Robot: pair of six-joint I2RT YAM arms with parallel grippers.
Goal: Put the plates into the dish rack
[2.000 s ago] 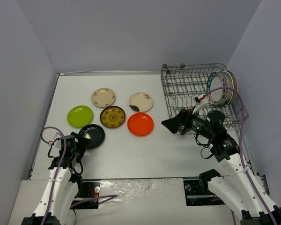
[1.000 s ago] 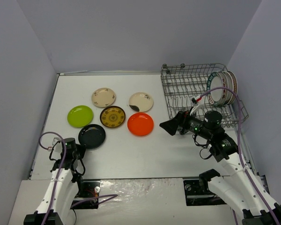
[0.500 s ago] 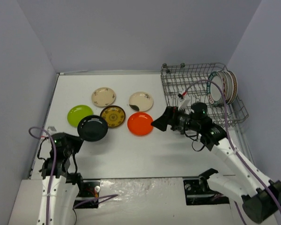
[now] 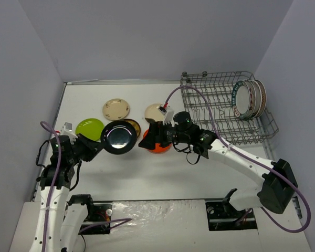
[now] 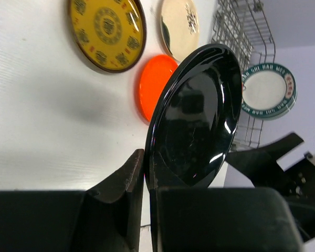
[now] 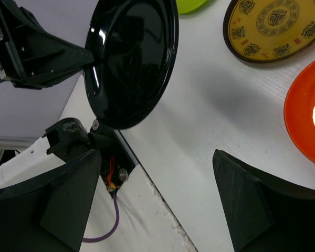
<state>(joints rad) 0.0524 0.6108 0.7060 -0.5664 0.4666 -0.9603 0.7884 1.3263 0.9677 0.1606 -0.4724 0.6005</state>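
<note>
My left gripper (image 4: 98,146) is shut on the rim of a black plate (image 4: 119,137) and holds it tilted above the table; its fingers (image 5: 127,181) pinch the plate's edge (image 5: 199,115). My right gripper (image 4: 147,140) is open and empty, facing the black plate (image 6: 131,58) from the right, a small gap away, over the orange plate (image 4: 161,147). The grey wire dish rack (image 4: 215,92) stands at the back right, with about three white patterned-rim plates (image 4: 248,98) upright at its right end. Lime-green (image 4: 89,128), cream (image 4: 116,109) and brown (image 4: 134,126) plates lie on the table.
A second cream plate (image 4: 154,111) lies partly under the right wrist. The brown plate (image 5: 107,31) and orange plate (image 5: 155,86) lie flat beyond the black one. Grey walls enclose the table on three sides. A purple cable (image 4: 199,97) arcs over the rack.
</note>
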